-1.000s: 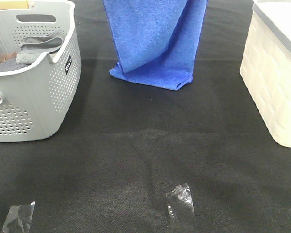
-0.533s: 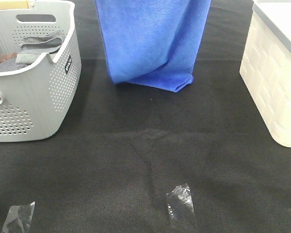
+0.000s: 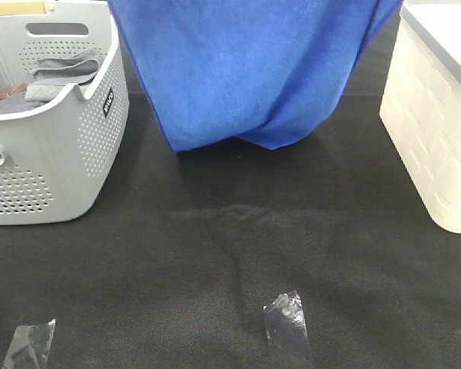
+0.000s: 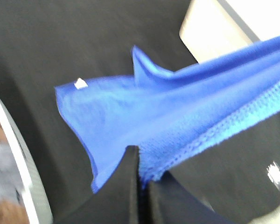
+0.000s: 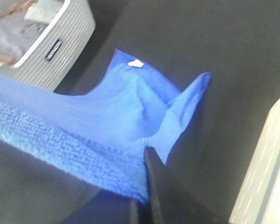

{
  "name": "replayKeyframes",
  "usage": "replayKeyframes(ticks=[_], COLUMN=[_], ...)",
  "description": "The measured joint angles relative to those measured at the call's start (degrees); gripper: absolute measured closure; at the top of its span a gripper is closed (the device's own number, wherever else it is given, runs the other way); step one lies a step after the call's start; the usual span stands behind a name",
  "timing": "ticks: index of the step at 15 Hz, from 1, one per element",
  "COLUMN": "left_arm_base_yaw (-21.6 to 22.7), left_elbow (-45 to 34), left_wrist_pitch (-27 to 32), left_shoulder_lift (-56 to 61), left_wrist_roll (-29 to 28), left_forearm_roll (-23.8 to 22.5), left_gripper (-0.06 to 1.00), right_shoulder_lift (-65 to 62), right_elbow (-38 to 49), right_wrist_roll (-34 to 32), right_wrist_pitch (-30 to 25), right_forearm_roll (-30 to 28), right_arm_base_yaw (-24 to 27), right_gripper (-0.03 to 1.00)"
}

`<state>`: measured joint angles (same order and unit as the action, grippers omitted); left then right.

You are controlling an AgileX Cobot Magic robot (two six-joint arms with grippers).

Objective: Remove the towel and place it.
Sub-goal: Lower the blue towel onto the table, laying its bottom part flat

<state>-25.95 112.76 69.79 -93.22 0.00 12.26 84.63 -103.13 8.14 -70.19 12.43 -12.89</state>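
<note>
Two corners of the royal-blue microfiber towel were pinched, one by the left gripper, one by the right gripper; it hung spread over the black desk between grey basket and white box; its white tag and the basket's black label were unreadable.

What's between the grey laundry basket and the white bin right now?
The blue towel hangs between the grey basket and the white bin, over black cloth; the exterior high view shows it.
</note>
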Motion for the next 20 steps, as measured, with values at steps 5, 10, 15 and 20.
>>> replayKeyframes(ticks=[5,10,15,20], left_arm_base_yaw=[-6.0,-7.7,-14.0,-23.5], left_elbow=[-18.3,-31.9,-45.8,-53.3], left_wrist_pitch=[-0.1,-0.6,-1.5,-5.2], left_shoulder_lift=[11.9,18.0,21.0,18.9], left_wrist_roll=[-4.1,-4.6,-4.6,-6.0], left_forearm_roll=[0.6,4.1,7.4,10.0], left_gripper=[0.94,0.94,0.94,0.94], right_shoulder_lift=[-10.5,-20.1,-25.4,-25.8], right_elbow=[14.6,29.7,40.8,50.0], right_wrist_roll=[-1.7,-3.4,-3.6,-6.2], right_wrist_pitch=[0.0,0.1,0.1,0.2], right_forearm_roll=[2.1,3.3,3.0,1.9], right_arm_base_yaw=[0.0,0.0,-0.2,-0.2], right_gripper=[0.94,0.94,0.94,0.94])
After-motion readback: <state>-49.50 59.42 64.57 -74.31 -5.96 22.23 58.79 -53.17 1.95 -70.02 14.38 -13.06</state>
